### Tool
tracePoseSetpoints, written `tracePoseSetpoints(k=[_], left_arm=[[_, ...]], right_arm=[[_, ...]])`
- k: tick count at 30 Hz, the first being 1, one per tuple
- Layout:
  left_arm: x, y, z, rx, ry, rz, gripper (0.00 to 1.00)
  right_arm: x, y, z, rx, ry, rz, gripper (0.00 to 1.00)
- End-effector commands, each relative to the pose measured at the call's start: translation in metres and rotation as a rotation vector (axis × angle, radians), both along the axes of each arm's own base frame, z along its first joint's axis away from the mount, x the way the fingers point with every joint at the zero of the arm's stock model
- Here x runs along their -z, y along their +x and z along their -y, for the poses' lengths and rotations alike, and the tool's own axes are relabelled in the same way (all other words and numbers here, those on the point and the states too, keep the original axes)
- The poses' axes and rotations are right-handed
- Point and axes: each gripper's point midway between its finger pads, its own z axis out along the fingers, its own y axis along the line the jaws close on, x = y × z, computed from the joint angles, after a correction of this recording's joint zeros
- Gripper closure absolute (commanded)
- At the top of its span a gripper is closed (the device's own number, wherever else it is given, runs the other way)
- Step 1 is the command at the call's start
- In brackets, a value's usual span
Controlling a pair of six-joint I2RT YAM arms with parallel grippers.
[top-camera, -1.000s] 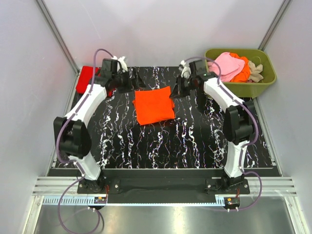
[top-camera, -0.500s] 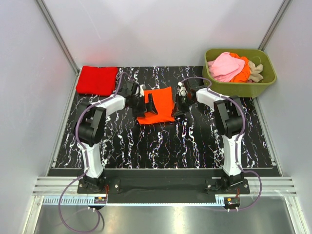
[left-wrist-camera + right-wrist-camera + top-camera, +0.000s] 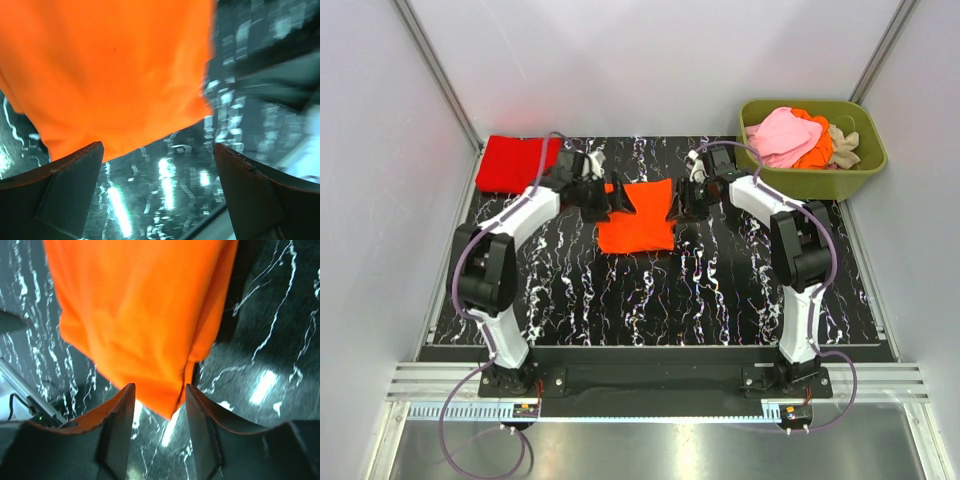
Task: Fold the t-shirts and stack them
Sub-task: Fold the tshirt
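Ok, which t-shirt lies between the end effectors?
The bright orange folded cloth t-shirt; the red one lies far left, others in the green plastic tub.

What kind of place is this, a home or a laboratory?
Probably a robot laboratory cell: two arms bolted at a black marbled table, plain white walls with metal framing, and a tub of t-shirts.

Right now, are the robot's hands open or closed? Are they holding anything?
Left gripper: open, holding nothing.
Right gripper: open, orange t-shirt on the table below its jaws.

Orange t-shirt (image 3: 637, 217) soft matt cloth; table (image 3: 720, 280) glossy black marbled.
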Motion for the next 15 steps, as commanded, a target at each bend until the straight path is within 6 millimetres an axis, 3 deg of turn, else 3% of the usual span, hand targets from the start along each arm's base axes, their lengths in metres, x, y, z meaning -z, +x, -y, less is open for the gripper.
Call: tracePoseSetpoints(k=[1, 3, 7, 10, 12, 13, 14, 15], left_arm=[[-0.067, 0.027, -0.014, -0.010, -0.250, 0.105, 0.01], [-0.080, 0.035, -0.028, -0.026, -0.282, 0.141, 0.01], [-0.075, 0.043, -0.053, -0.064, -0.103, 0.172, 0.02], [-0.048, 0.037, -0.059, -0.050, -0.078, 0.098, 0.15], [-0.034, 0.031, -0.070, -0.064, 0.011, 0.095, 0.22], [-0.016, 0.024, -0.081, -0.096, 0.082, 0.067, 0.23], [-0.009, 0.020, -0.086, -0.102, 0.106, 0.056, 0.23], [-0.003, 0.015, -0.089, -0.107, 0.120, 0.044, 0.27]], right_arm=[[0.009, 0.021, -0.001, 0.017, -0.006, 0.066, 0.47], [0.018, 0.028, -0.002, 0.008, -0.011, 0.085, 0.46], [0.033, 0.039, -0.008, -0.017, -0.007, 0.096, 0.53], [0.049, 0.040, -0.009, -0.015, -0.013, 0.067, 0.60], [0.051, 0.042, -0.008, 0.005, -0.009, 0.071, 0.70], [0.055, 0.039, -0.008, 0.009, -0.008, 0.064, 0.74], [0.055, 0.040, -0.008, 0.016, -0.005, 0.075, 0.86], [0.056, 0.038, -0.005, 0.027, -0.011, 0.072, 0.90]])
